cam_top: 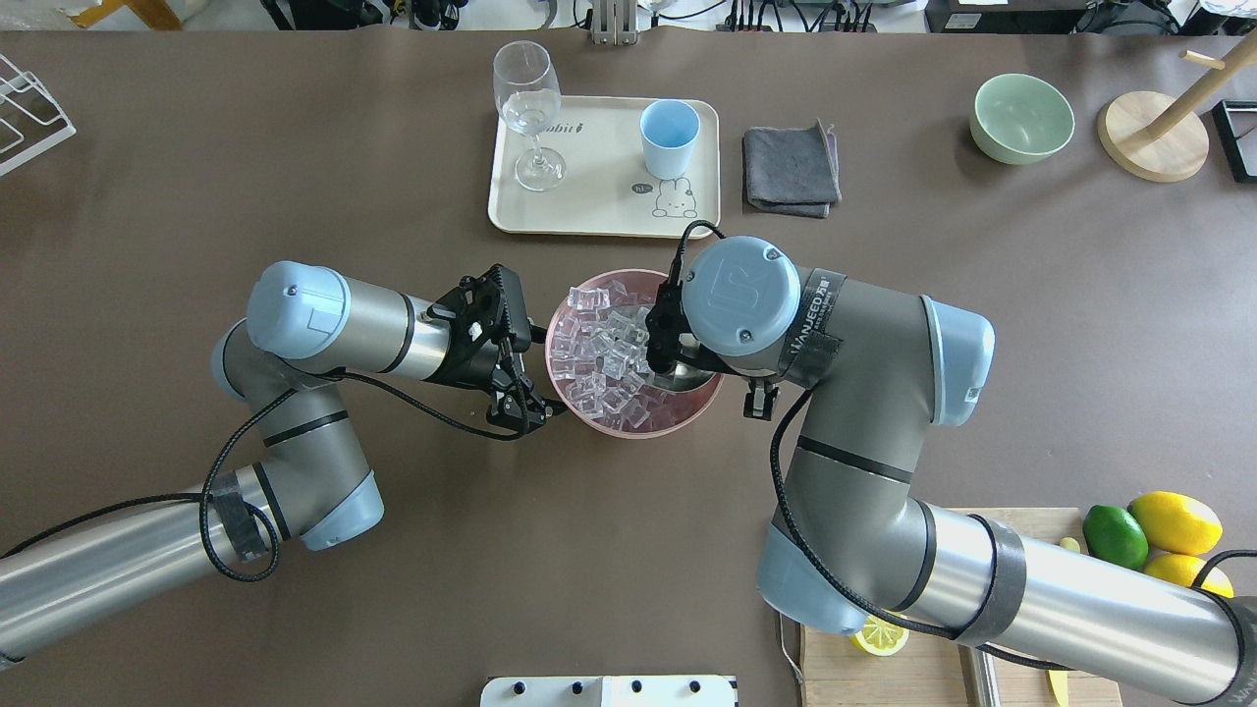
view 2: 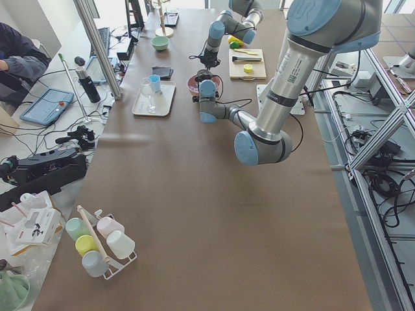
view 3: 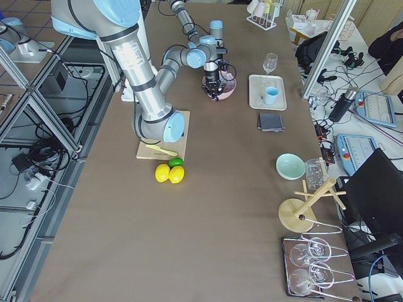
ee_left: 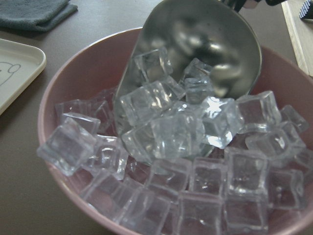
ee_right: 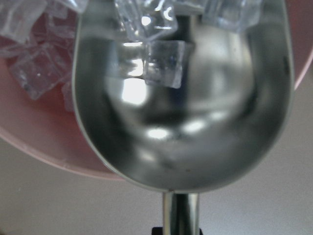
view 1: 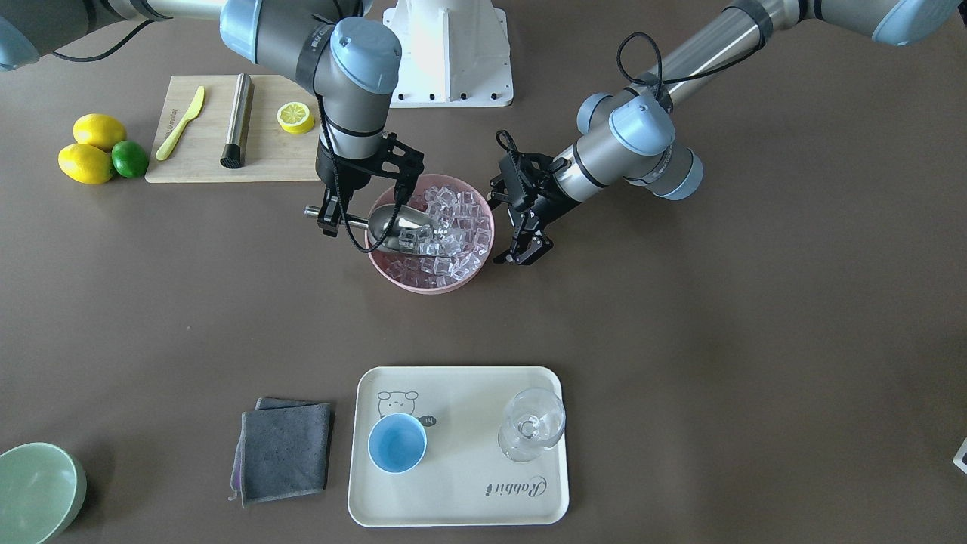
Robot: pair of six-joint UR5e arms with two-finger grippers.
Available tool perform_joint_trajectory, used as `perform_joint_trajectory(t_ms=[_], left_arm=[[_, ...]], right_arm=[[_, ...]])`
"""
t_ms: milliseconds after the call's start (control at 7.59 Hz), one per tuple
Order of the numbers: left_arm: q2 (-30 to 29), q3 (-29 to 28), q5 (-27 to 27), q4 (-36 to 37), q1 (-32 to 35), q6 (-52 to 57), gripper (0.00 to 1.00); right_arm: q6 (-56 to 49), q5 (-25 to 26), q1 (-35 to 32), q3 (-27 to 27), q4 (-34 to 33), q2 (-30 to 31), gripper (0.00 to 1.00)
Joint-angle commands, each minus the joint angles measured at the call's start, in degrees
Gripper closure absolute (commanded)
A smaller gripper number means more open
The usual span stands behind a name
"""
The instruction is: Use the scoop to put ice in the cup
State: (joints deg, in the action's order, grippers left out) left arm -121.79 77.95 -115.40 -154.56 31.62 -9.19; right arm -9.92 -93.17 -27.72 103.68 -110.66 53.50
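Observation:
The steel scoop [view 1: 400,223] lies tilted in a pink bowl [view 1: 423,285] full of ice [view 1: 453,227]. Its trough mouth is pushed into the cubes [ee_left: 181,132], and at least one cube [ee_right: 164,63] sits inside it. My right gripper [view 1: 326,215] is shut on the scoop's handle [ee_right: 180,215] just outside the bowl's rim. My left gripper [view 1: 521,253] stands open with nothing in it, close beside the opposite rim; I cannot tell if it touches. The light-blue cup [view 1: 396,444] stands upright on a cream tray [view 1: 453,499], far from both grippers.
A clear stemmed glass [view 1: 531,425] shares the tray. A folded grey cloth [view 1: 285,452] lies beside the tray and a pale-green bowl [view 1: 34,491] sits near the table's edge. Behind the right arm are a cutting board [view 1: 264,159], a steel rod [view 1: 238,121], lemons and a lime.

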Motion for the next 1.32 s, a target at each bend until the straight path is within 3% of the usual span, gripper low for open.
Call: perform_joint_trajectory(t_ms=[0, 922, 1185], left_arm=[[0.1, -0.1, 0.1, 0.0, -0.1, 0.1, 0.02], [0.1, -0.3, -0.2, 0.5, -0.2, 0.1, 0.02], [0.2, -0.3, -0.3, 0.5, -0.2, 0.1, 0.02]], right_arm=[[2.6, -0.2, 0.0, 2.4, 4.1, 2.0, 1.0], [5.6, -1.8, 0.0, 13.6, 10.0, 11.8, 1.0], [11.3, -5.6, -4.8, 13.6, 15.2, 13.5, 1.0]])
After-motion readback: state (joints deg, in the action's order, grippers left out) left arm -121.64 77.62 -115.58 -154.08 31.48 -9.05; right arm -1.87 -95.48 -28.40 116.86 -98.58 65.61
